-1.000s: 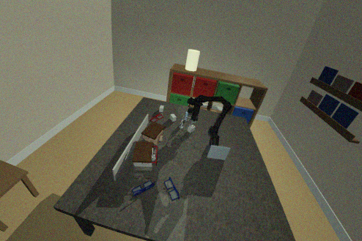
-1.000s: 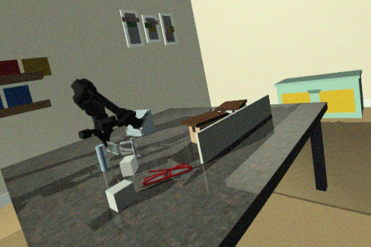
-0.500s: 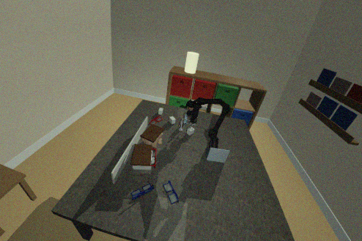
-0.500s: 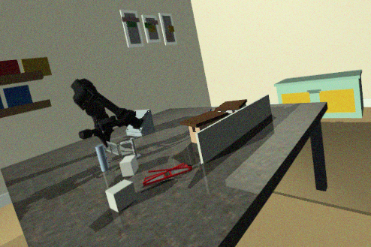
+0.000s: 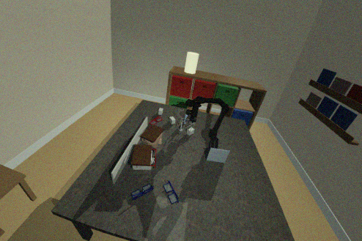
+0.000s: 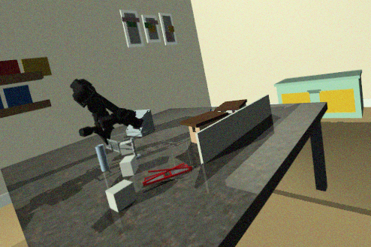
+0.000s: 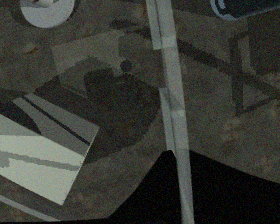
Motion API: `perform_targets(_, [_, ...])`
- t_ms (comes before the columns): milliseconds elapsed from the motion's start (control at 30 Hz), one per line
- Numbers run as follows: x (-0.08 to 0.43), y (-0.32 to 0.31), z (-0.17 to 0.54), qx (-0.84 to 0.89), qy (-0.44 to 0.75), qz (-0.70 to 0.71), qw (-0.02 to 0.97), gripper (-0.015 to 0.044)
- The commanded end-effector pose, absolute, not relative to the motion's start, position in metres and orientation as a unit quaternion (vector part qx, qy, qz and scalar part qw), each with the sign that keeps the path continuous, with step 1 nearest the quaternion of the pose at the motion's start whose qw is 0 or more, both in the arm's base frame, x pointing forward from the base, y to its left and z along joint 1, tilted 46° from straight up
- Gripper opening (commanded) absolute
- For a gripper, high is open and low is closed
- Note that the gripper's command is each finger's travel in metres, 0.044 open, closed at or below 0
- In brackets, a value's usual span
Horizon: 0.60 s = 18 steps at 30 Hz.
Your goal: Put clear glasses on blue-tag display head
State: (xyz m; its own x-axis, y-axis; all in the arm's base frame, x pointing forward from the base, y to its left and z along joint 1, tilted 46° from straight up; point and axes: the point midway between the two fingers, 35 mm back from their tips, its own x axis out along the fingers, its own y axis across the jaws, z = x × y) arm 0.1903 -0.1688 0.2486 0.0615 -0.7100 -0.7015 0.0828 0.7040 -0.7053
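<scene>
My gripper (image 5: 190, 119) (image 6: 108, 140) (image 7: 174, 159) is shut on the clear glasses (image 6: 121, 147) (image 7: 175, 112). They are held low over the table's far part in the top view, beside the small white blocks. Their pale frame runs top to bottom through the wrist view. A white block (image 6: 128, 166) is just in front of them in the exterior view, and a pale blue cylinder (image 6: 101, 158) stands to their left. A white disc (image 7: 47, 12) shows at the wrist view's top left. I cannot make out the blue tag, or tell surely which shapes are the display heads.
Another white block (image 5: 160, 110) (image 6: 120, 196) and red glasses (image 5: 156, 120) (image 6: 167, 174) are nearby. Two brown-topped piles (image 5: 143, 155) (image 5: 152, 134) stand beside a long upright panel (image 5: 128, 152) (image 6: 233, 130). Two blue-framed glasses (image 5: 136, 193) (image 5: 173, 198) lie at the table's near part.
</scene>
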Motion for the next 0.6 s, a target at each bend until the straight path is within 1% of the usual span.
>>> perform_targets(0, [0.192, -0.159, 0.26, -0.251, 0.617, -0.292, 0.686, 0.0])
perform_targets(367, [0.192, -0.136, 0.283, -0.258, 0.619, -0.289, 0.684, 0.0])
perform_targets(567, [0.208, -0.134, 0.284, -0.315, 0.641, -0.234, 0.659, 0.0])
